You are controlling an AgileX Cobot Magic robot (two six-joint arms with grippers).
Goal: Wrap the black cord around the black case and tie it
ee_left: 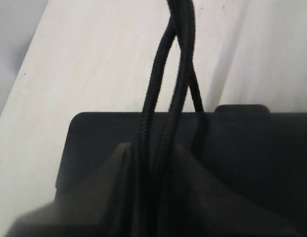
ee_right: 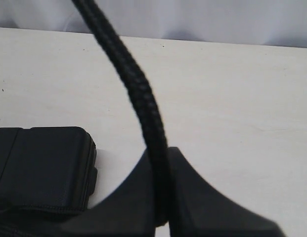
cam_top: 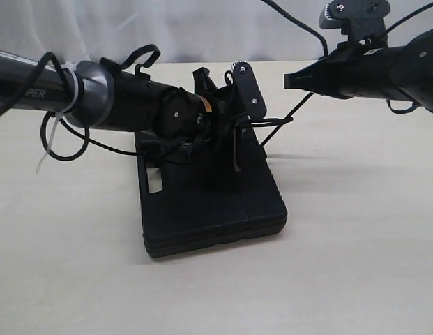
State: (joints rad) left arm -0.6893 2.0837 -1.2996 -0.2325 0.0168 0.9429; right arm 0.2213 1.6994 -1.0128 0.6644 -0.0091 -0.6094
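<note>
The black case (cam_top: 216,202) lies flat on the table, handle slot to the left. My left gripper (cam_top: 226,115) hovers low over the case's far half, closing on two strands of the black cord (ee_left: 153,89) that run out between its jaws (ee_left: 152,147). Below those jaws lies the case (ee_left: 242,158). My right gripper (cam_top: 287,81) hangs above and to the right of the case, shut on a single strand of the cord (ee_right: 138,94). From it the cord (cam_top: 289,115) runs taut down to the case's far right edge. The case's corner (ee_right: 44,168) shows beside the right gripper (ee_right: 160,150).
The light wooden table (cam_top: 355,244) stretches round the case, with a white curtain (cam_top: 202,28) behind it. Thick robot cables (cam_top: 63,143) and a white zip tie (cam_top: 43,157) hang from the left arm. Another cable (cam_top: 300,24) loops above the right arm.
</note>
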